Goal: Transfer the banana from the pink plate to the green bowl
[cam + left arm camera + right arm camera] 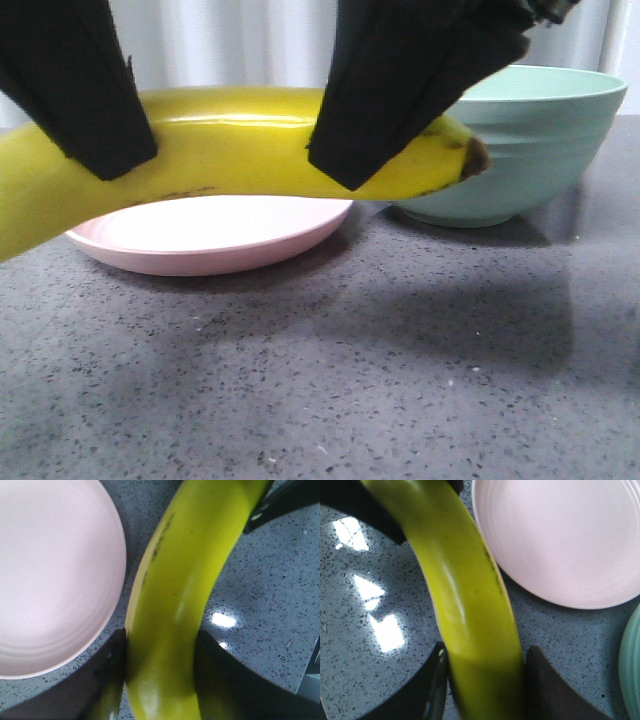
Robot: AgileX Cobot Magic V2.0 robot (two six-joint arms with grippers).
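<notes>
The yellow banana (230,150) hangs in the air, level, in front of the pink plate (210,250) and above the grey table. My left gripper (110,165) is shut on its stem half. My right gripper (350,170) is shut on the half with the dark tip, which points toward the green bowl (530,140). In the left wrist view the fingers (110,680) press both sides of the banana (175,605), with the empty plate (50,580) beside it. In the right wrist view the banana (465,605) sits between the fingers (545,690), next to the plate (560,540) and the bowl's rim (632,665).
The grey speckled tabletop (350,380) stretches in front of the plate and the bowl. A white curtain (250,40) hangs behind them. The bowl stands to the right of the plate, close to it.
</notes>
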